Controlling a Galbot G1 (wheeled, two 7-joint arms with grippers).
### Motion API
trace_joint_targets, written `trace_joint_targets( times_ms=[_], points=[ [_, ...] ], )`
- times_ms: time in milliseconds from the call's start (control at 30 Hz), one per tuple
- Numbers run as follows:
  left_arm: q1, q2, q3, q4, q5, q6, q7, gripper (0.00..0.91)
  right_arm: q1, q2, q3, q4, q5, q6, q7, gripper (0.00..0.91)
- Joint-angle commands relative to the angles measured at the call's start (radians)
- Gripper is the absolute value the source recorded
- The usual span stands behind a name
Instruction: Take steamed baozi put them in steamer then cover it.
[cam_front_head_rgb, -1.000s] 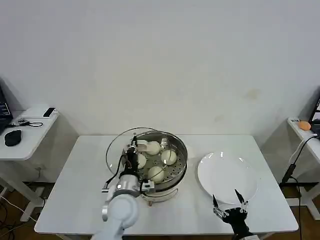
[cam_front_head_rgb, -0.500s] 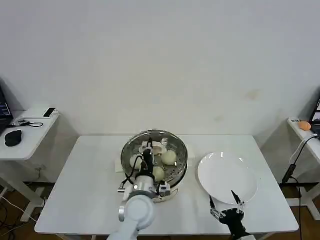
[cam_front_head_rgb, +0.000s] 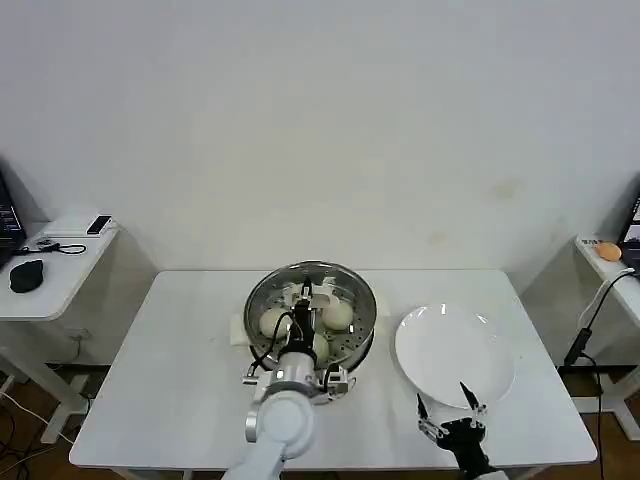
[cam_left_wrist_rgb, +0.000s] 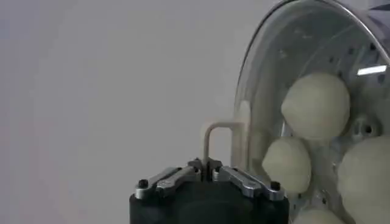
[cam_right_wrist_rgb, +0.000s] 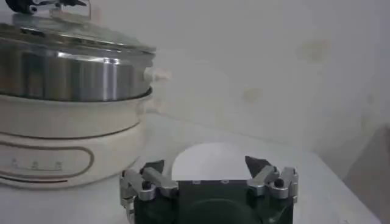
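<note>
The steamer (cam_front_head_rgb: 366, 305) stands mid-table on a cream base (cam_right_wrist_rgb: 55, 152). Several cream-white baozi (cam_front_head_rgb: 338, 314) lie on its perforated tray, also seen through glass in the left wrist view (cam_left_wrist_rgb: 315, 106). The round glass lid (cam_left_wrist_rgb: 259, 67) lies over the steamer, its rim at the pot's rim (cam_right_wrist_rgb: 79, 38). My left gripper (cam_front_head_rgb: 303, 300) is above the pot's middle, shut on the lid's thin cream plastic handle (cam_left_wrist_rgb: 214, 129). My right gripper (cam_front_head_rgb: 443, 397) hangs open at the table's front right, by the near edge of the white plate (cam_front_head_rgb: 455, 345).
The white plate (cam_right_wrist_rgb: 204, 159) lies bare to the right of the steamer. A side table with a mouse (cam_front_head_rgb: 25, 275) stands at the far left. Another with an orange object (cam_front_head_rgb: 608, 250) and cables is at the far right.
My left gripper has carried the glass lid rightward from the steamer's left side to over the pot. The right gripper has drifted slightly left and nearer the table's front edge.
</note>
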Motion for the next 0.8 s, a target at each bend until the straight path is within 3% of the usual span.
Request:
trace_joint_targets(
  times_ms=[33,567,600,633,800],
  points=[
    [0.007,-0.004,0.009,0.001,0.013,-0.001,0.005,0.0,0.0,0.0,-0.005,0.001,-0.001,0.0,-0.001,0.907],
    [-0.007,-0.009,-0.003,0.021,0.009,-0.006,0.009,0.0,-0.003,0.001,-0.014,-0.001,-0.004,0.001,-0.003,0.907],
    [-0.003,-0.011,-0.003,0.017,0.004,-0.007,0.008,0.101,-0.003,0.0,-0.015,0.0,-0.004,0.001,-0.003,0.907],
    [-0.002,-0.01,-0.002,0.013,0.003,-0.007,0.009,0.907,-0.004,0.001,-0.015,0.0,-0.005,0.001,-0.003,0.907],
    [0.012,-0.004,0.001,-0.021,-0.012,-0.007,0.014,0.907,-0.001,0.0,-0.016,0.0,-0.005,0.0,-0.004,0.907]
  ],
)
